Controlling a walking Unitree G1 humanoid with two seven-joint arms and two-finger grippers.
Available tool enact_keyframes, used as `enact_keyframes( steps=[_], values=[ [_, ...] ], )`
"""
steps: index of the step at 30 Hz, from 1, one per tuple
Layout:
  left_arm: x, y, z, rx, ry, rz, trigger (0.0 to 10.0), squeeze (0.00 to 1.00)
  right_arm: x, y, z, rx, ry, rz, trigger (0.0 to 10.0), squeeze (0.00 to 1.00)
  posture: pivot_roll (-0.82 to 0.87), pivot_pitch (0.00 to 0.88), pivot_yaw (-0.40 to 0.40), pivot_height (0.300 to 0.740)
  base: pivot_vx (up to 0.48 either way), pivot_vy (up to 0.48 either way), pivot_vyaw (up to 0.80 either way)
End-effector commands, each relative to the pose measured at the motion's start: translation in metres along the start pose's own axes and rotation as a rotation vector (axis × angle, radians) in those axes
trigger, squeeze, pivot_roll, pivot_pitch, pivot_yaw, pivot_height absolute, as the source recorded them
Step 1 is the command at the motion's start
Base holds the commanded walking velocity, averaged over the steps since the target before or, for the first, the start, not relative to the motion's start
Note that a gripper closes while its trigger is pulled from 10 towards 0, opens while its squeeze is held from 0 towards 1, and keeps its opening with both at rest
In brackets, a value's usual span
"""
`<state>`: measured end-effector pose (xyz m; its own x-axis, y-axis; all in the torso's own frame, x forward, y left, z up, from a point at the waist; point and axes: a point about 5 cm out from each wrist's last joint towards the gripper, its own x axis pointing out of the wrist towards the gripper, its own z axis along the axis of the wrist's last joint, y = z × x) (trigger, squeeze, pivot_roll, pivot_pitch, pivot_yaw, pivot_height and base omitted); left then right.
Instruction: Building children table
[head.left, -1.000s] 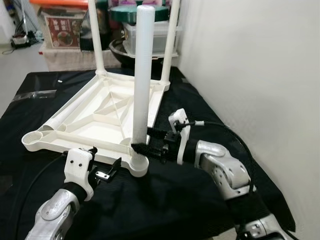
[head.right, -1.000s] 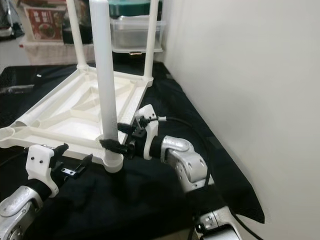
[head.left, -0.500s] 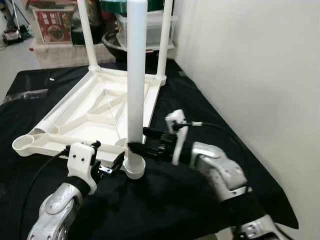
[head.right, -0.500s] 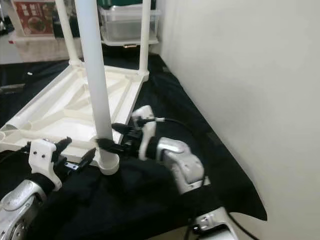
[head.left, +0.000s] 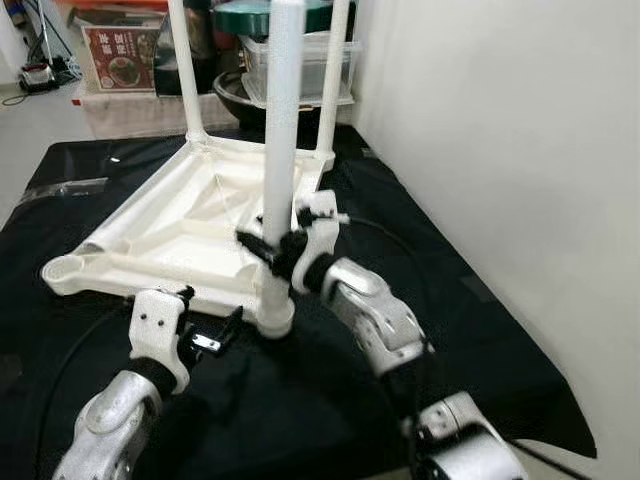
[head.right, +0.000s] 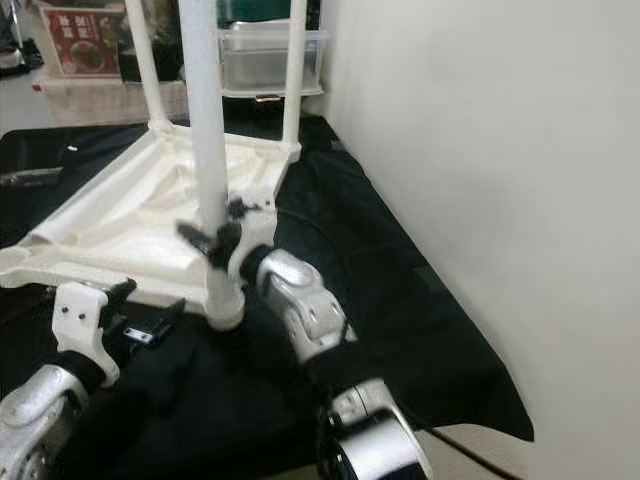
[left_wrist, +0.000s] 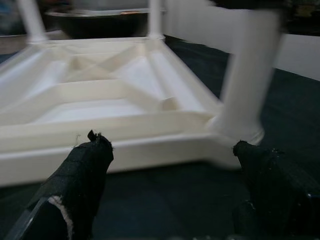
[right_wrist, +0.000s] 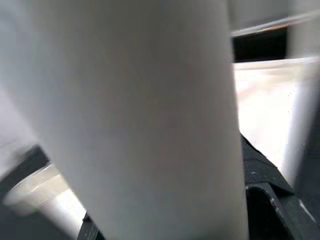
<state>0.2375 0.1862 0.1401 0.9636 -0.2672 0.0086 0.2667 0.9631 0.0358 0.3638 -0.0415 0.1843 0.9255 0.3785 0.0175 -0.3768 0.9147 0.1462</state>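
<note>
Tabletop (head.left: 190, 235) lies upside down on the black cloth (head.left: 480, 330), centre-left of frame, so the corner sockets face up for the legs. Two legs (head.left: 187, 70) already stand in the far corners at the top of frame; the near-left socket (head.left: 62, 270) is empty. Near-right leg (head.left: 280, 130) stands upright in its socket (head.left: 272, 318), centre of frame. Right gripper (head.left: 268, 248) is clamped on that leg partway up the shaft, probably to keep it plumb and press or twist it home; right wrist view has the leg hard up against the fingers (right_wrist: 265, 175). Left gripper (head.left: 212, 335) sits low just beside the socket, fingers spread and holding nothing, apparently ready to brace the tabletop edge. Boxes (head.left: 120, 50) are stacked behind the table at top of frame, wall on the right.
</note>
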Motion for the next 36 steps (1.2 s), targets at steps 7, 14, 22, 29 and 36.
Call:
enact_keyframes(
  steps=[7,14,22,29,36],
  values=[
    [-0.001,-0.004,-0.002,-0.024,0.003,-0.007,10.0,0.00,-0.097,-0.171,-0.055,-0.034,0.263,-1.082,0.0,0.00,0.08,0.000,-0.054,0.740,0.000,0.000,0.00],
    [0.001,-0.005,0.000,-0.042,0.005,-0.032,10.0,0.00,-0.108,-0.195,-0.027,-0.059,0.146,-1.038,10.0,0.00,0.04,0.000,-0.029,0.740,0.000,0.000,0.00],
    [-0.002,-0.002,-0.001,-0.036,0.002,-0.001,10.0,0.00,-0.072,-0.149,-0.003,-0.049,-0.027,-0.872,10.0,1.00,0.08,0.000,-0.063,0.740,0.000,0.000,0.00],
    [-0.006,0.000,-0.002,-0.035,0.002,0.013,10.0,0.00,-0.076,-0.141,0.000,-0.077,-0.037,-0.838,10.0,1.00,0.09,0.000,-0.075,0.740,0.000,0.000,0.00],
    [-0.003,-0.001,-0.001,-0.040,0.000,0.004,10.0,0.00,-0.109,-0.119,-0.022,-0.222,0.068,-0.651,10.0,1.00,0.05,0.000,-0.068,0.740,0.000,0.000,0.00]
  ],
)
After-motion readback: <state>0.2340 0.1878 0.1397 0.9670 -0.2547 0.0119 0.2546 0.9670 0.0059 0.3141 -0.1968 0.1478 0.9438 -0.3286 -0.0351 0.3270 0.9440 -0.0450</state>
